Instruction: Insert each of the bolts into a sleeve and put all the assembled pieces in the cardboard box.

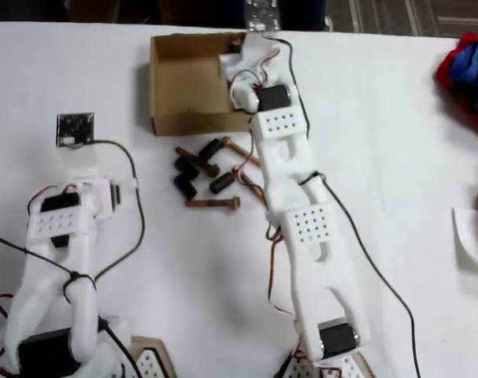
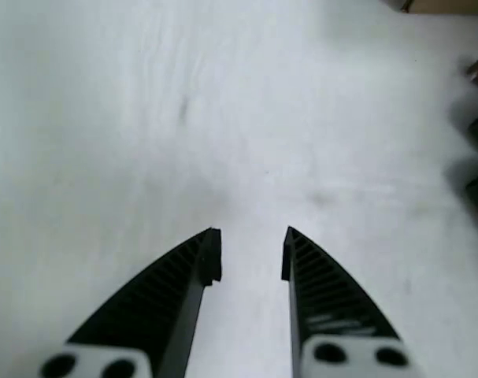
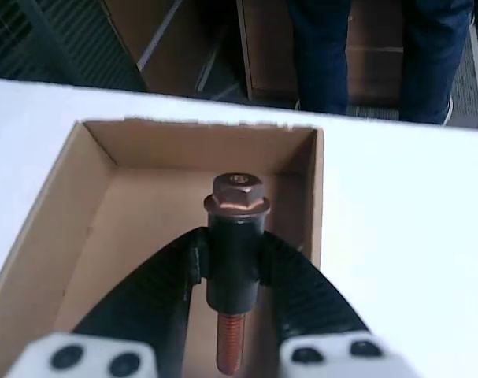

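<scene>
Progress is early: the right jaws pinch one assembled piece (image 3: 234, 236) (bolt seated in a black sleeve) over the cardboard box (image 3: 199, 146), apparently the first for deposit, while loose bolts (image 1: 213, 202) and spare sleeves (image 1: 185, 186) lie on the desk (image 1: 396, 118) and the left jaws hang spread, holding nothing.

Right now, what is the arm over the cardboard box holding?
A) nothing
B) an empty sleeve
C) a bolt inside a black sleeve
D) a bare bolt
C: the right arm's fingers grip a black sleeve with the copper bolt through it, head at one end and thread poking out the other, over the cardboard box.
</scene>
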